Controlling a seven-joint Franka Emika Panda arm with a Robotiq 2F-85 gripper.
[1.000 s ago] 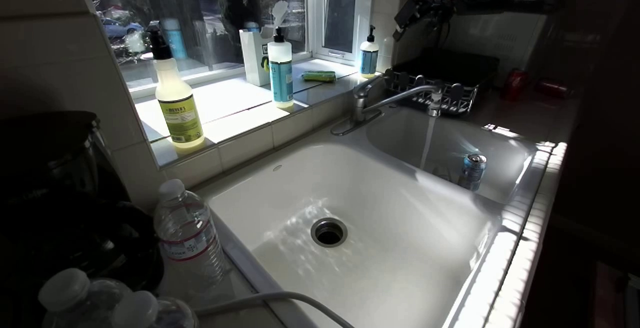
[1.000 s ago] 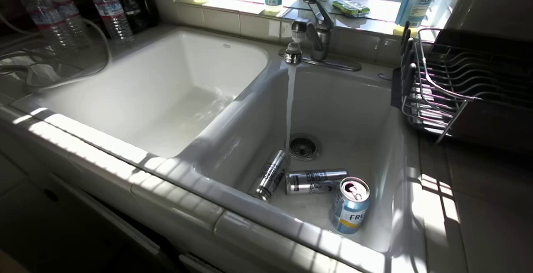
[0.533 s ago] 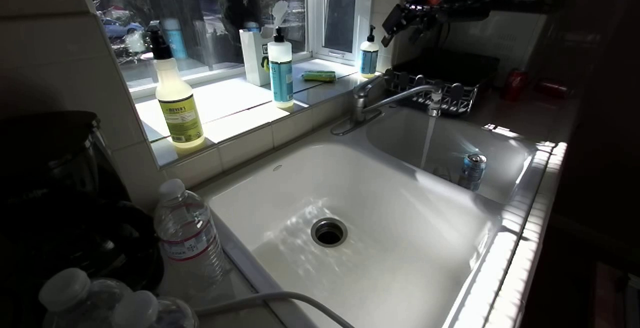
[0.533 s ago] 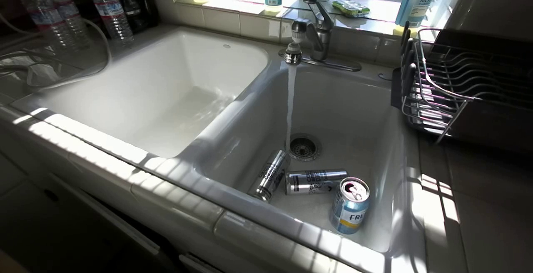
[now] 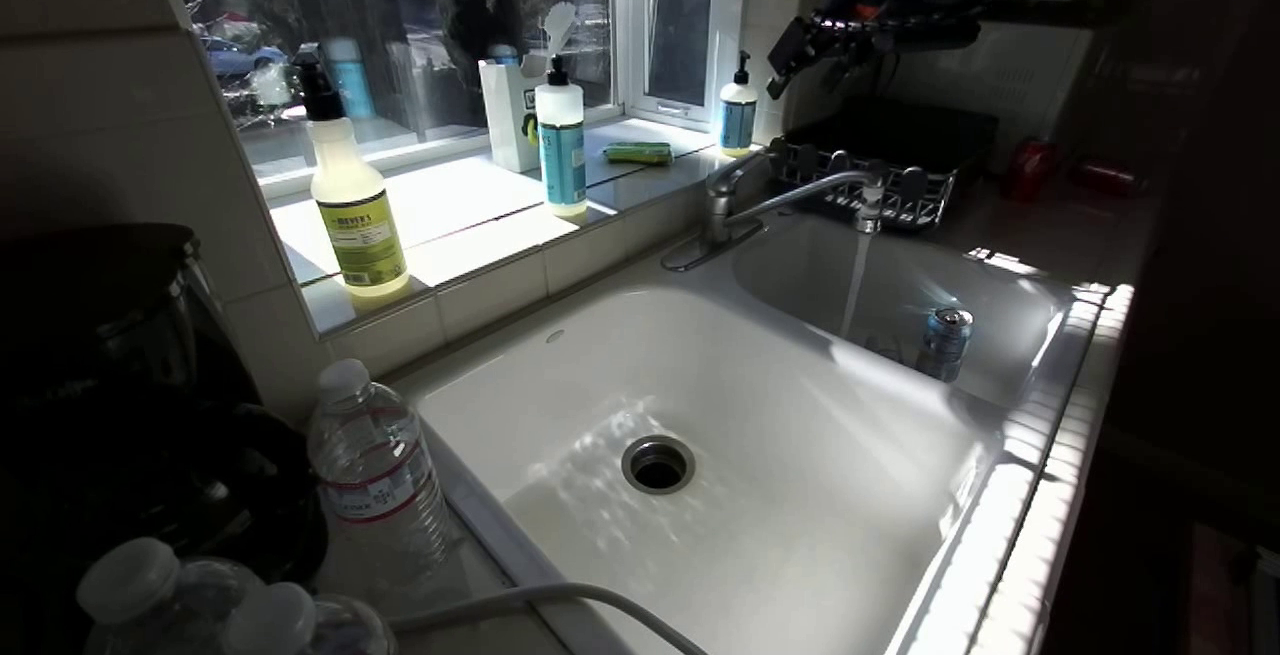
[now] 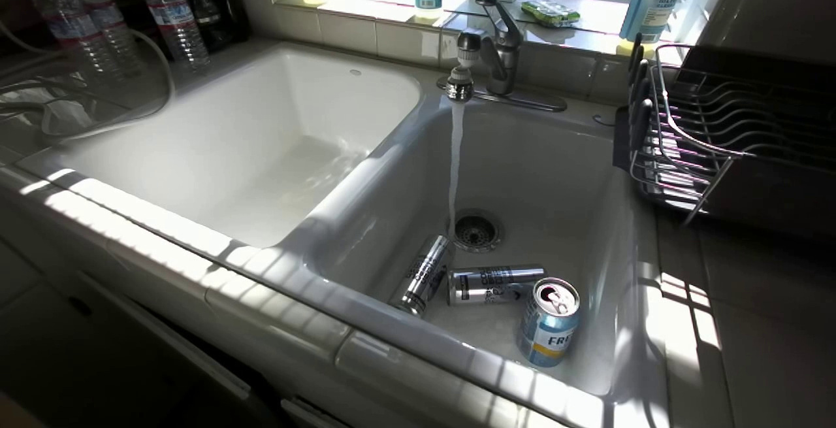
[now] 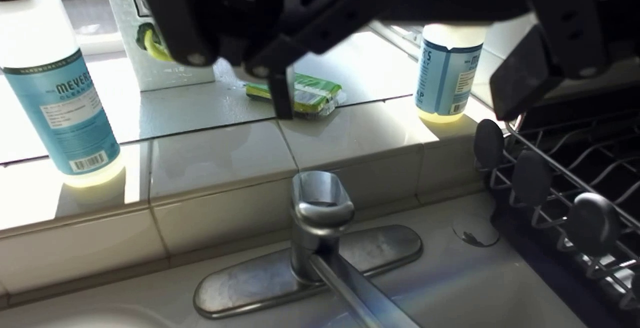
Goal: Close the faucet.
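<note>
The chrome faucet [image 5: 718, 215] stands behind the divider of the double sink, and its long spout [image 5: 800, 195] reaches over the basin with the cans. Water runs from its tip in both exterior views. The short lever handle [image 6: 501, 19] is tilted up. In the wrist view the faucet [image 7: 315, 248] is at lower middle, its handle [image 7: 320, 193] seen nearly end-on. My gripper [image 7: 402, 90] comes in from the top of the wrist view, open and empty, with its fingers wide apart. In an exterior view the gripper [image 5: 808, 77] hangs above the dish rack, apart from the faucet.
Soap bottles [image 7: 442, 75] [image 7: 65, 97] and a green sponge pack [image 7: 315, 92] are on the window sill [image 7: 225, 155]. A dish rack [image 6: 705, 134] stands beside the sink. Several cans, one of them blue [image 6: 550, 323], are in the basin [image 6: 535, 153].
In an exterior view my gripper has moved left and slightly down, towards the window, and has barely moved over the last half second. The faucet and running water look the same.
</note>
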